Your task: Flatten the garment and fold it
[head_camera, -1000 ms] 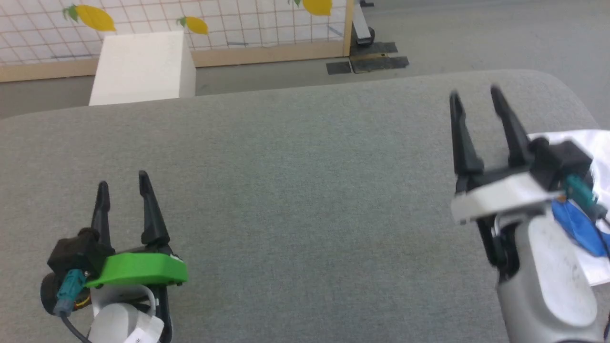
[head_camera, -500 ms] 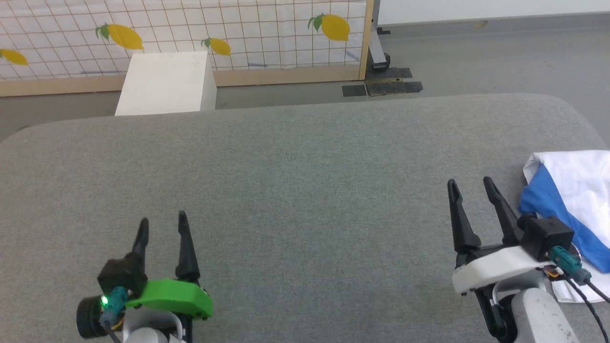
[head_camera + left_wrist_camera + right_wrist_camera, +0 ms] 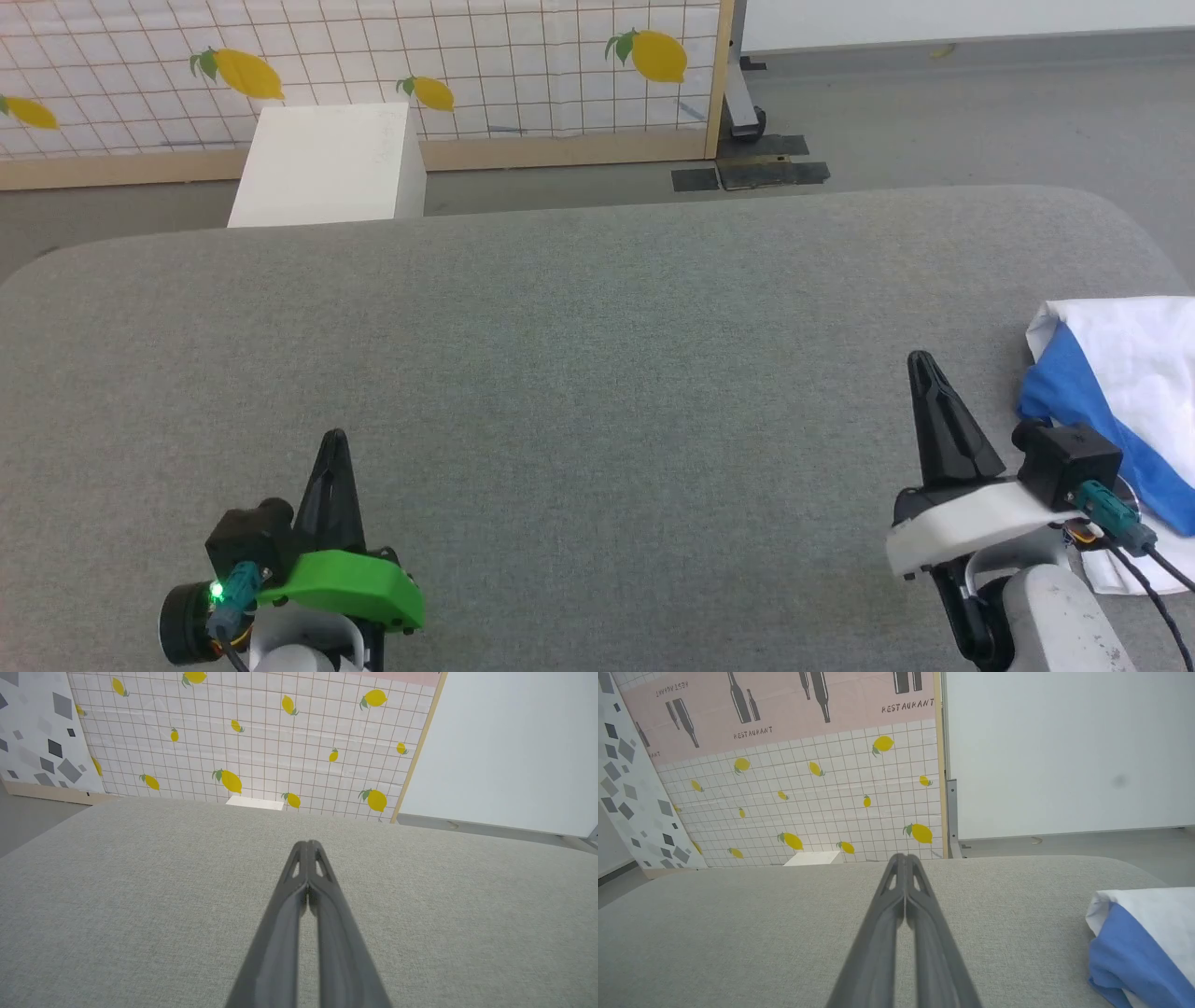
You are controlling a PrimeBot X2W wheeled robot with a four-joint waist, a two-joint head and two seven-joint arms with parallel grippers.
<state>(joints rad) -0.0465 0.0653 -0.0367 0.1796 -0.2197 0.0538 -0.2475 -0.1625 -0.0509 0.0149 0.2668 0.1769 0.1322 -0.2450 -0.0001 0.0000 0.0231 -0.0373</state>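
Table (image 3: 597, 373) surface matt grey woven cloth; garment (image 3: 1130, 364) soft smooth cloth; fingers (image 3: 280, 933) matt dark plastic.

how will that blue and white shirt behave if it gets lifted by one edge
Probably floppy: the garment lies neatly folded in soft layers, so it would likely drape and hang from a single pinch. It looks thin and light. On the textured grey table, pushing it would likely wrinkle it rather than slide it whole.

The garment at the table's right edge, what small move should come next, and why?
Probably none, just keep the right gripper shut and still: its jaws are shut on nothing, and the garment lies beside it, already folded and set aside.
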